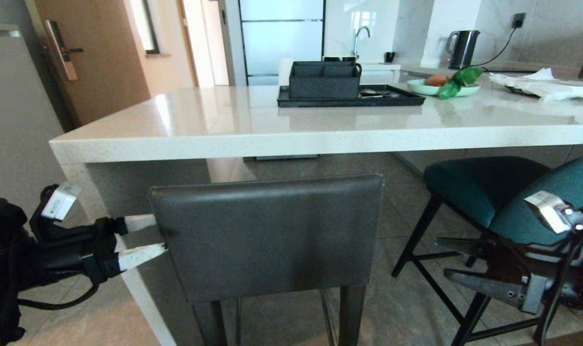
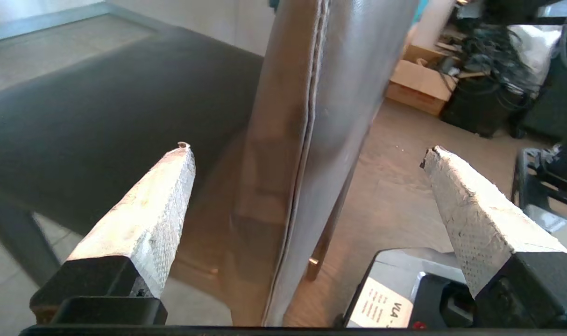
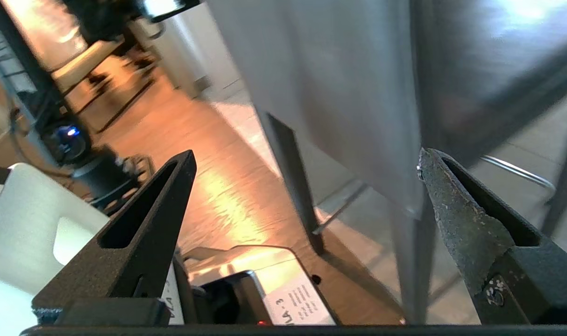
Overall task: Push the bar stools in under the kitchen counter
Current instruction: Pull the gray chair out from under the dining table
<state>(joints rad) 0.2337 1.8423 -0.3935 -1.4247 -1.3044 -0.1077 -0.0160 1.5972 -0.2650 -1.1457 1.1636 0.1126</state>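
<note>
Straddles the grey stool's back point(image 1: 267, 235) edge with the left tool point(image 1: 145, 238) spread wide, right tool point(image 1: 452, 259) likewise unclenched beside it, ready for pushing under the surface point(image 1: 253, 129).

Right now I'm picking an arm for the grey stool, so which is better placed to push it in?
Probably the left. The left gripper is open at the grey stool backrest's edge, straddling it in the left wrist view. The right gripper, open, hangs lower by the teal stool.
</note>
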